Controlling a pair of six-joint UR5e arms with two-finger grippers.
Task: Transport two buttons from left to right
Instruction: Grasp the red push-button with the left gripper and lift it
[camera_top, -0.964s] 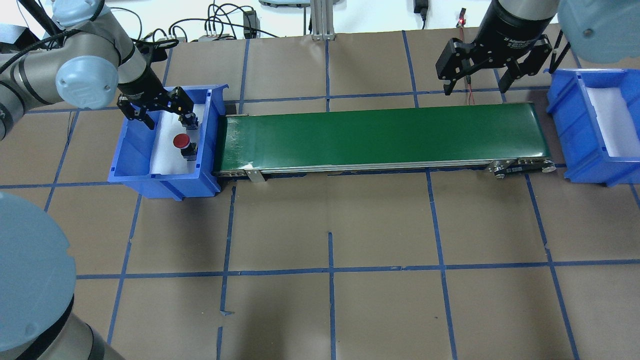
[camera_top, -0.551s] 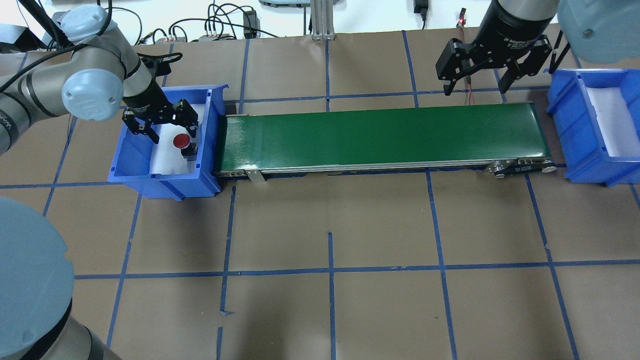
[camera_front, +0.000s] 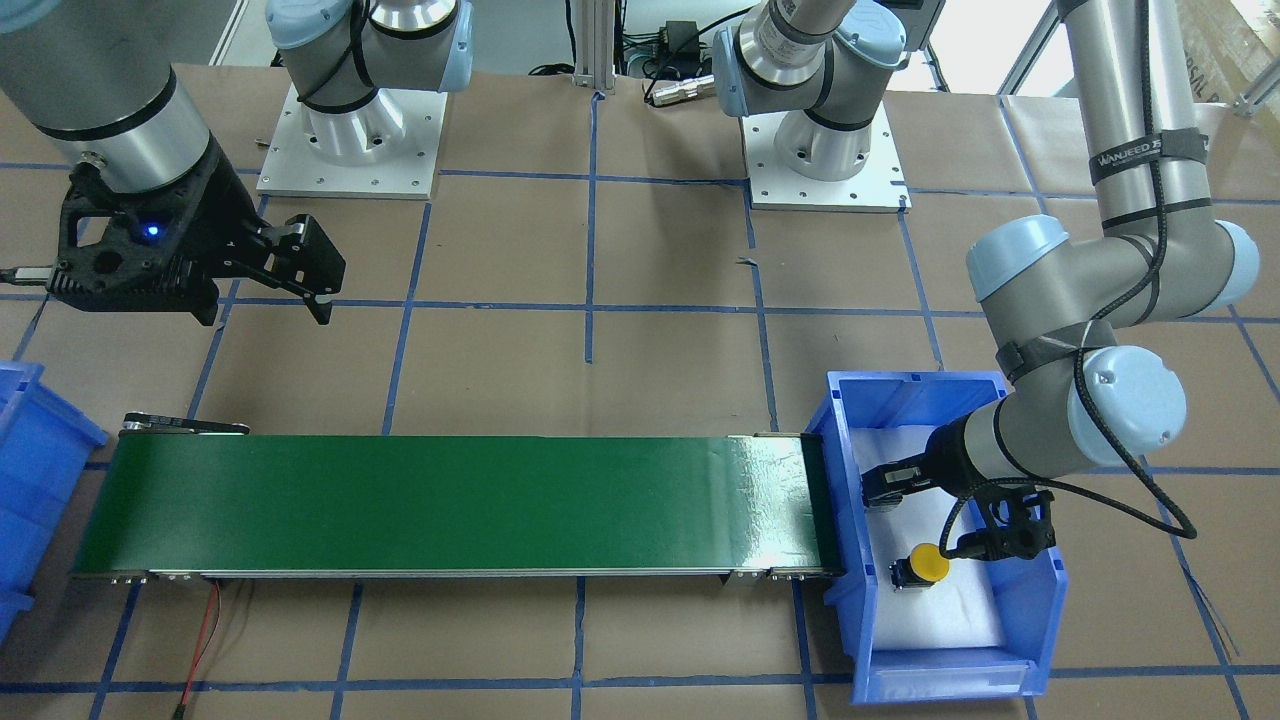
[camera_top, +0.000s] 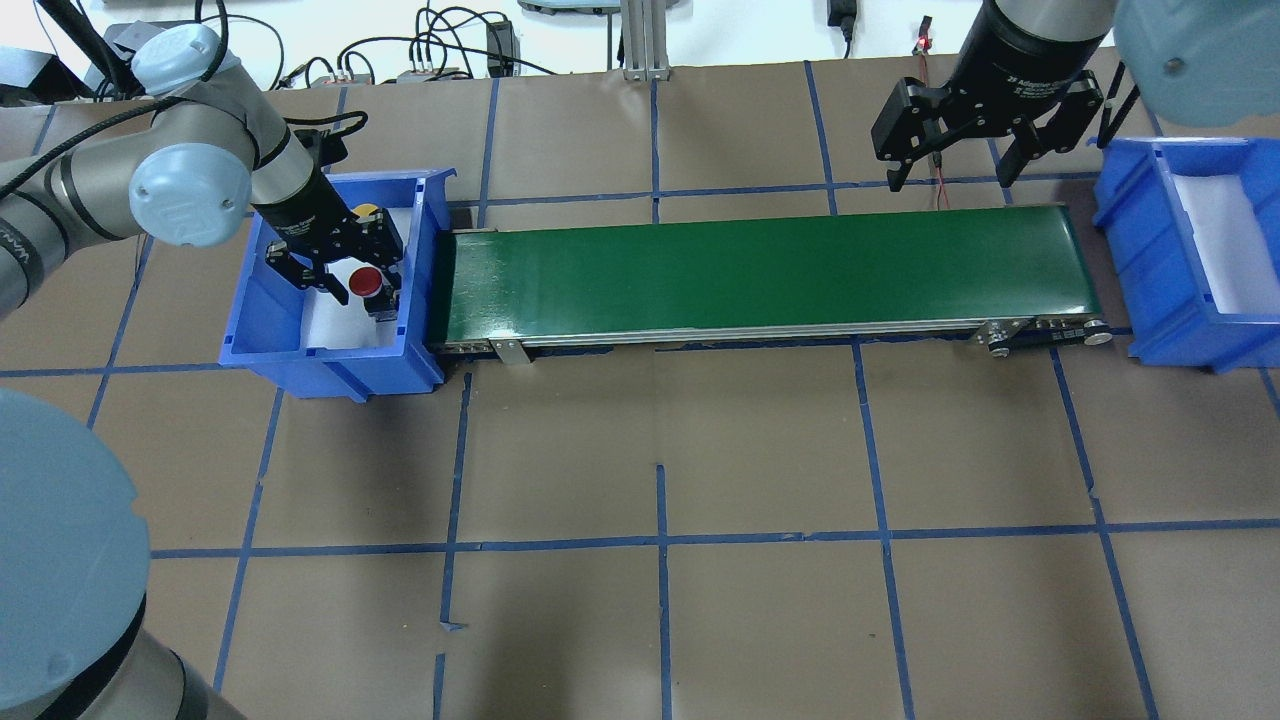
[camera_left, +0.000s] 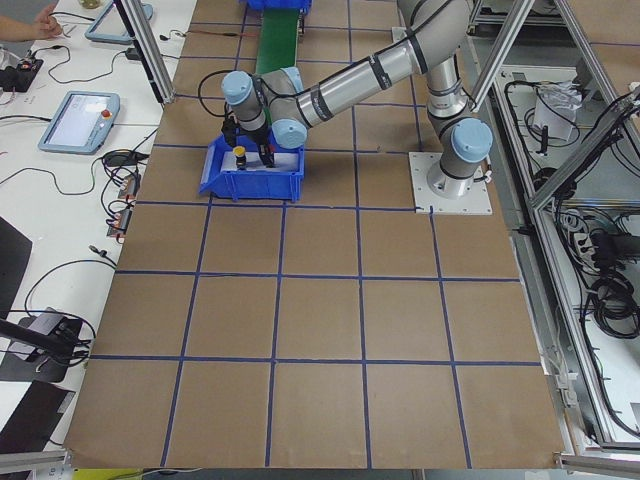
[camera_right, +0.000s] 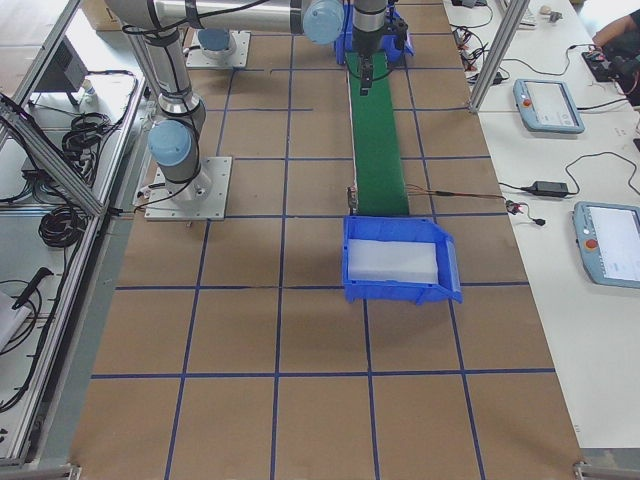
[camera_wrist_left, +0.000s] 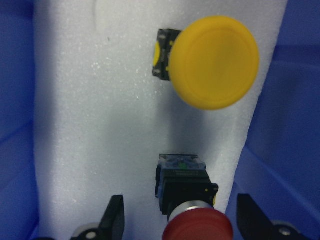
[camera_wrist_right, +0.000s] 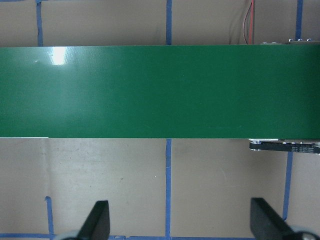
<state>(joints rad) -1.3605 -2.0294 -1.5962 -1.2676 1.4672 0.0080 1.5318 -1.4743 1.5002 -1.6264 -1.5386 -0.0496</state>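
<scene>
Left hand (camera_top: 345, 272) hangs inside the left blue bin (camera_top: 250, 330), fingers spread on either side of the red button (camera_wrist_left: 197, 230). The step looks like the first pick. To do it well, I would drop straight down until the fingers flank the button's black base rather than the rounded cap, which could slip out, then centre and close gently. The bin wall sits close on the belt side, so that finger needs watching.

This hand is well open and holds nothing. The wrist view shows foam between each finger and the button, so it seems to touch nothing. The yellow button (camera_wrist_left: 215, 62) lies further along the foam, apart from the red one.

The green conveyor belt (camera_top: 760, 270) carries nothing. Above its right end the right hand (camera_top: 950, 178) hovers with its fingers wide apart, holding nothing. The right blue bin (camera_top: 1140, 260), on the desk (camera_top: 660, 450), has no button in it.
</scene>
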